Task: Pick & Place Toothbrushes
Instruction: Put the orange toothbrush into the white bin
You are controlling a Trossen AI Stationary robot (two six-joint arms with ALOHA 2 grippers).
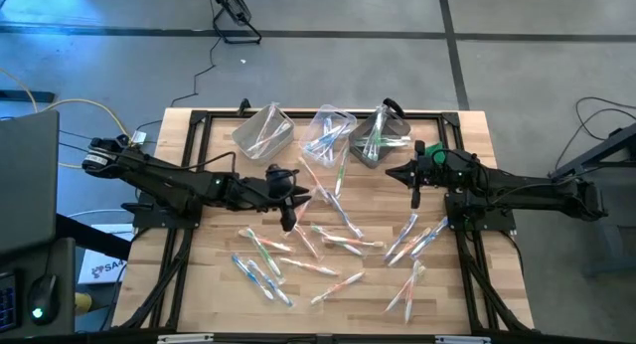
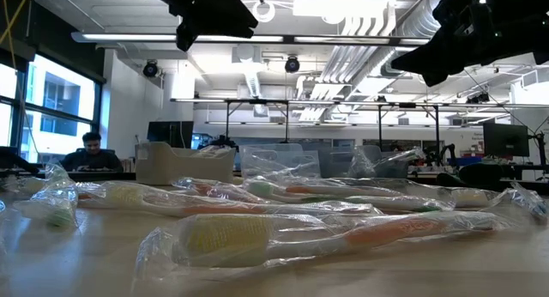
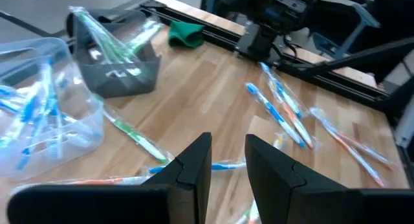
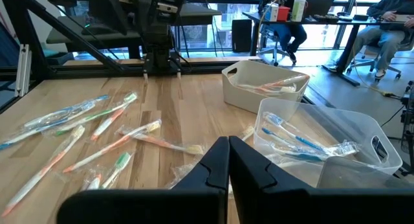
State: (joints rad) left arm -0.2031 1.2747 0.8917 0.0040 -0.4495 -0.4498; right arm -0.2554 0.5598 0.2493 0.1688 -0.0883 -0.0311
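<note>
Many wrapped toothbrushes [image 1: 338, 235] lie flat and scattered over the wooden table, with orange, blue or green handles; in the low view one orange one [image 2: 343, 237] lies close by. My left gripper [image 1: 296, 197] hovers above the table's middle, open [image 3: 228, 166], with nothing between its fingers. My right gripper [image 1: 397, 173] hangs over the far right part of the table, shut [image 4: 228, 160] and empty. Three bins stand along the far edge: one [image 4: 265, 88] holds orange brushes, the middle clear one [image 3: 39, 114] blue ones, the grey one [image 3: 116, 65] green ones.
A small green object [image 3: 186, 33] lies on the table at the far right, beside the grey bin. A black frame rail [image 1: 318, 113] runs along the table's edges. People sit at desks in the room beyond [image 4: 381, 23].
</note>
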